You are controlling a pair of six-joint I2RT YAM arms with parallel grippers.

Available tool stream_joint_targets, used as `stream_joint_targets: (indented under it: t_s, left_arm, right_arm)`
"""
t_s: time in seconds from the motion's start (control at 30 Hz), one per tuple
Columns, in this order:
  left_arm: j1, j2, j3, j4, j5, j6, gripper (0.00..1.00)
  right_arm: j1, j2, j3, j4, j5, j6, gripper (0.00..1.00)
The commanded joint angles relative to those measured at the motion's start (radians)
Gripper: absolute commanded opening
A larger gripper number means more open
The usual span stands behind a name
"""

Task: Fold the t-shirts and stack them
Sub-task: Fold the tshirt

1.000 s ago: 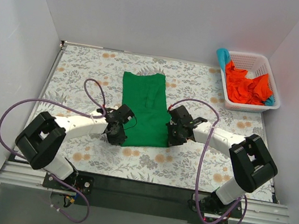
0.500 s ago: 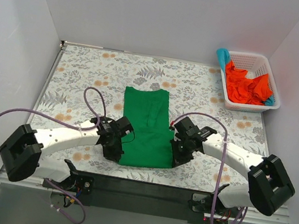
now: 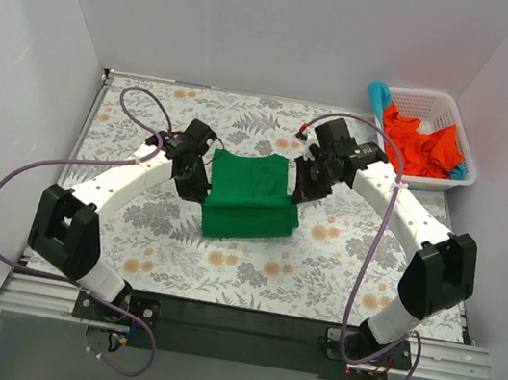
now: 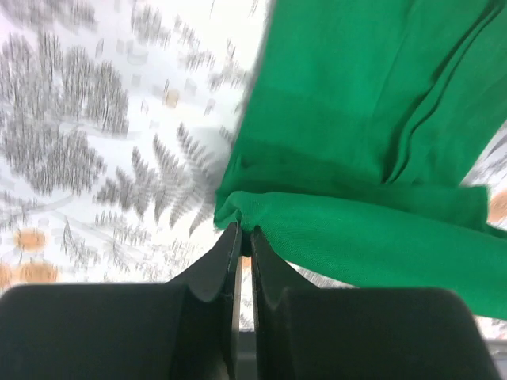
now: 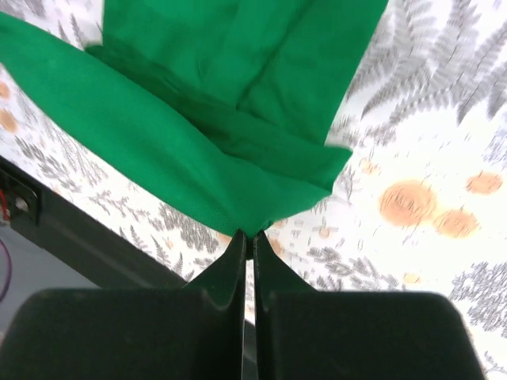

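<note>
Folded since a moment ago: my table [image 3: 138,122] now shows the green t-shirt [image 3: 250,199] doubled over at its middle, hem carried forward. Left gripper [image 4: 242,233] and right gripper [image 5: 249,239] each stay pinched shut on a cloth corner.

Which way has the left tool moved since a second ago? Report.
Yes. The left tool, shut on the green t-shirt, moved up-table, away from the black base rail.

Lab booth — bare white walls [image 3: 290,30]
</note>
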Motion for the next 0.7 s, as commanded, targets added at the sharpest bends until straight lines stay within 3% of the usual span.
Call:
stream_joint_targets:
  t_s: [0.0, 0.67]
  left_arm:
    - [0.046, 0.058, 0.104, 0.049, -0.042, 0.121, 0.0]
    - [0.204, 0.393, 0.376, 0.279, 0.01, 0.233, 0.0]
  right_arm:
    - [-0.035, 0.067, 0.129, -0.051, -0.048, -0.069, 0.01]
    - [-0.188, 0.501, 0.61, -0.05, -0.137, -0.092, 0.01]
